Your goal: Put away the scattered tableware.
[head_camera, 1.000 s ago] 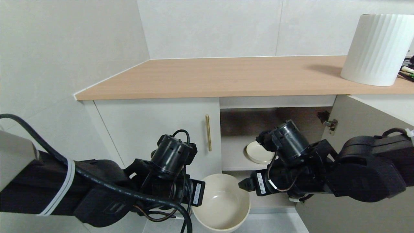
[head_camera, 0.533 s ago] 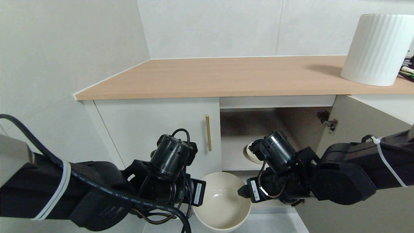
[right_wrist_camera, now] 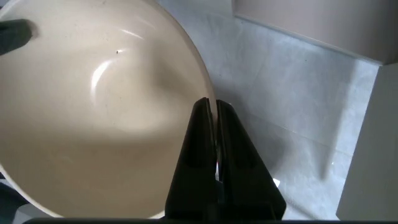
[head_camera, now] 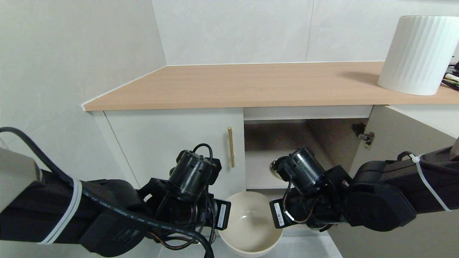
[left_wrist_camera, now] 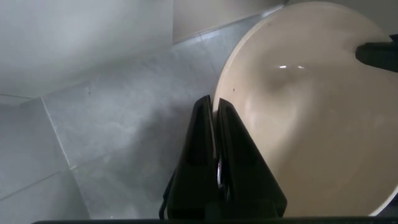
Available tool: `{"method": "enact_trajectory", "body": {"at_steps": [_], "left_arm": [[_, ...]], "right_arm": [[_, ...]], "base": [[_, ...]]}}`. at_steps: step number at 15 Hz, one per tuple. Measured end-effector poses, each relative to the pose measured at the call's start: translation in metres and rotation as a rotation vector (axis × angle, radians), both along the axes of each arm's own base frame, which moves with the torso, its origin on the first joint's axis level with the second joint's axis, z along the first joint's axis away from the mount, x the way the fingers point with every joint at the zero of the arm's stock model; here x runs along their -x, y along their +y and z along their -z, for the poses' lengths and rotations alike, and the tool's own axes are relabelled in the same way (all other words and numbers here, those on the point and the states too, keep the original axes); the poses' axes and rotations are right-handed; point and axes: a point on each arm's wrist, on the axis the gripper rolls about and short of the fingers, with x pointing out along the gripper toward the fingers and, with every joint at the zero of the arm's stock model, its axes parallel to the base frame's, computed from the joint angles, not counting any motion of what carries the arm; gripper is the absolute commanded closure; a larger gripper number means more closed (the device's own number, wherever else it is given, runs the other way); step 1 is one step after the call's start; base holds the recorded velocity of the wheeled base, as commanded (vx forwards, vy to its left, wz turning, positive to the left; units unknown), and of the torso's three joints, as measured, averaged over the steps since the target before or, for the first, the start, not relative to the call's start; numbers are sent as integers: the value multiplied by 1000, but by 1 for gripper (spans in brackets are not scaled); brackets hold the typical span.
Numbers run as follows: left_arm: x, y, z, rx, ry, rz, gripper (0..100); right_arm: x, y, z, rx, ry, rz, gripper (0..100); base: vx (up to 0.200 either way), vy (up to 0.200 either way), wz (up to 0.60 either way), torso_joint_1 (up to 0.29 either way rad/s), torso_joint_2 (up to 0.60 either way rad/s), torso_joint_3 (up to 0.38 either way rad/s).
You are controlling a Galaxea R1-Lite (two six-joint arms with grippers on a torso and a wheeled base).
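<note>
Cream bowl was held mouth-up between both arms at 6 o'clock in the head view, low before the cabinet and over the grey tiled floor. The left gripper was clenched on the bowl's rim at 9 o'clock, with one finger seen inside the wall and one outside it. The right gripper was clamped in the same way on the rim at 3 o'clock, so the bowl was grasped from opposite sides. A small glint of light was seen on the bowl's glossy inner wall.

At 11 o'clock from the bowl, the cabinet's left panel was seen shut, with a slim brass handle set upright along its edge. At 1 o'clock from the bowl an open compartment was seen, dark inside, with a pale shelf across it. Its door was swung out toward 3 o'clock, and a metal hinge was seen at the door's inner edge.

The cabinet was topped by a wooden countertop at 12 o'clock, backed by pale wall tiles. A white ribbed container was stood upright on the countertop at 2 o'clock.
</note>
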Motion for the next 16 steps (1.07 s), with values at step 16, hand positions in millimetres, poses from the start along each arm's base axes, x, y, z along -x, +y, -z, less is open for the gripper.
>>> {"method": "enact_trajectory", "body": {"at_steps": [16], "left_arm": [[-1,0,-4,16,-21,-11,0]], "right_arm": [[-83,-40,19,-119,-261,334,100]], "base": [[0,0,0,0,0,0]]}}
